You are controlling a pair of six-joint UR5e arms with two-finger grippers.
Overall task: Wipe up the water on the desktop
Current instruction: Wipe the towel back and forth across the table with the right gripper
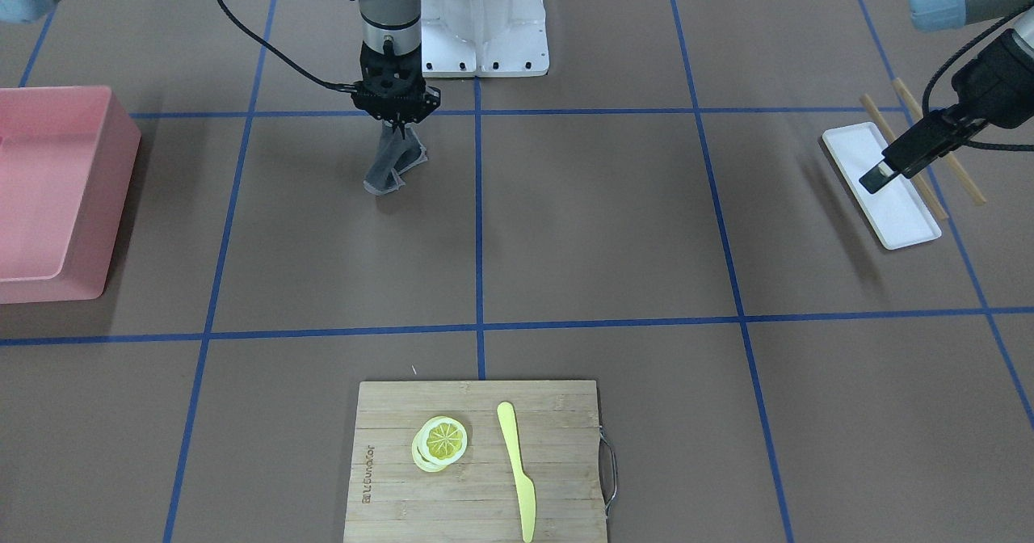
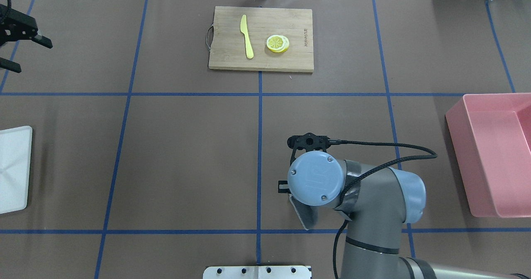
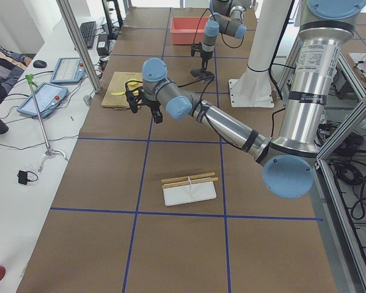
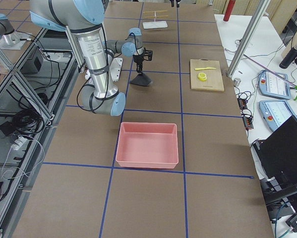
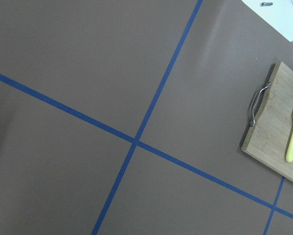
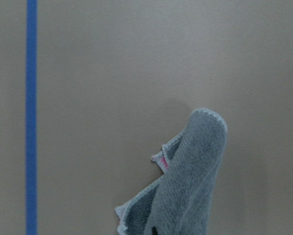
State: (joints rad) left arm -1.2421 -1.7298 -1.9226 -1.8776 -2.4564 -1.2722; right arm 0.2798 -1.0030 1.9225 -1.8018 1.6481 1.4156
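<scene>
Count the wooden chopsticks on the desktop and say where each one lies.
2. Both chopsticks lie over the white tray, roughly parallel, at the robot's left end of the desktop. None appears hidden.

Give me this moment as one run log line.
right pincer: shut on grey cloth, hanging onto desktop | left pincer: open, empty, raised

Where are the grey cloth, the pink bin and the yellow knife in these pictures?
cloth (image 1: 393, 167), front-facing view, its hanging middle fold.
bin (image 1: 121, 195), front-facing view, its outer side wall.
knife (image 1: 515, 464), front-facing view, where handle meets blade.
</scene>
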